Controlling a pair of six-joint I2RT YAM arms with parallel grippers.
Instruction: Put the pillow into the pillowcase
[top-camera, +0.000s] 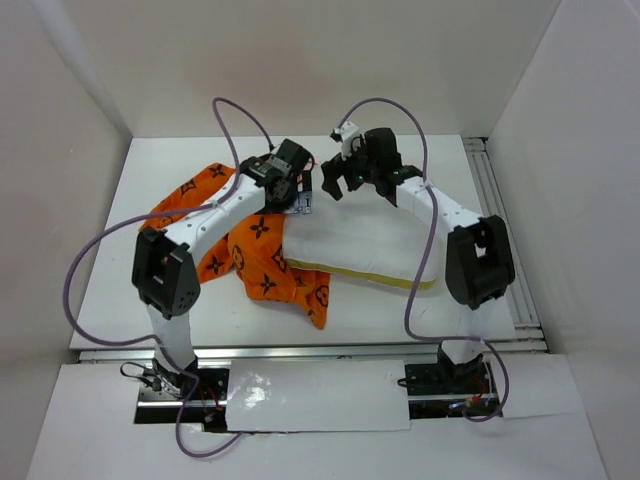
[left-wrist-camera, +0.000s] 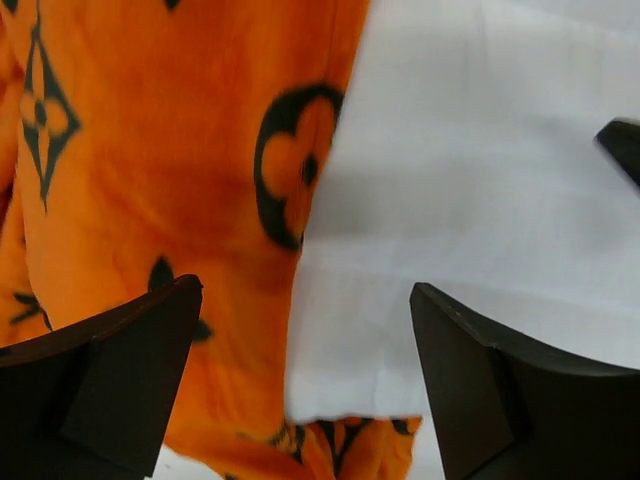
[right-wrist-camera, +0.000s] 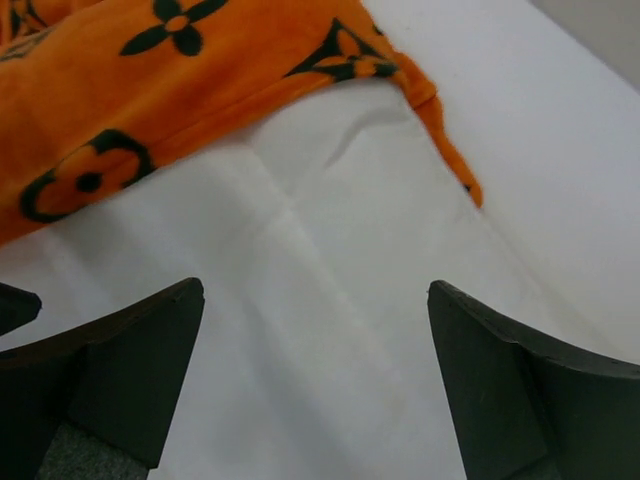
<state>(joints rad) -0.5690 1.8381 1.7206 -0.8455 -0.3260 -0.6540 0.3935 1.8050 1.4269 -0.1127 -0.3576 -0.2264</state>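
The white pillow (top-camera: 365, 243) lies mid-table, its pale yellow seam along the near edge. Its left end lies on or in the crumpled orange pillowcase (top-camera: 262, 255), which spreads to the left; I cannot tell which. My left gripper (top-camera: 304, 204) is open and empty over the pillow's far left corner. In the left wrist view the gripper (left-wrist-camera: 305, 330) straddles the line where pillowcase (left-wrist-camera: 170, 150) meets pillow (left-wrist-camera: 480, 190). My right gripper (top-camera: 340, 184) is open and empty just beyond it. In the right wrist view the gripper (right-wrist-camera: 315, 300) hangs over the pillow (right-wrist-camera: 330, 290), with pillowcase (right-wrist-camera: 140, 100) beyond.
White enclosure walls stand on the left, back and right of the white table (top-camera: 420, 160). A metal rail (top-camera: 500, 215) runs along the table's right edge. Purple cables loop above both arms. The two grippers are close together over the pillow's far left corner.
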